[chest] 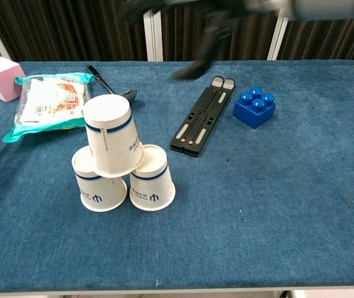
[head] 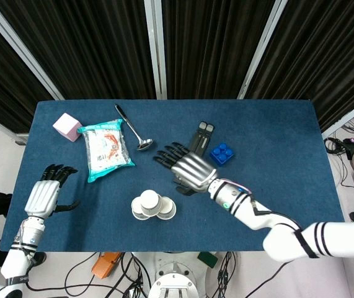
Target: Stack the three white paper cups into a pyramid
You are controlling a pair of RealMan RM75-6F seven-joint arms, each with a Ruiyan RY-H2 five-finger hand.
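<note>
Three paper cups (chest: 121,164) stood stacked, one atop two; right hand (head: 189,167) and left hand (head: 43,195) spread, holding nothing.

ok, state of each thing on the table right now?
top cup: upside down, tilted, on the two lower cups
left base cup: upside down on the table
right base cup: upside down, beside it
right hand: empty, fingers spread, clear of the cups
left hand: empty, fingers apart
folding stand: folded flat
snack packet: lying flat
</note>
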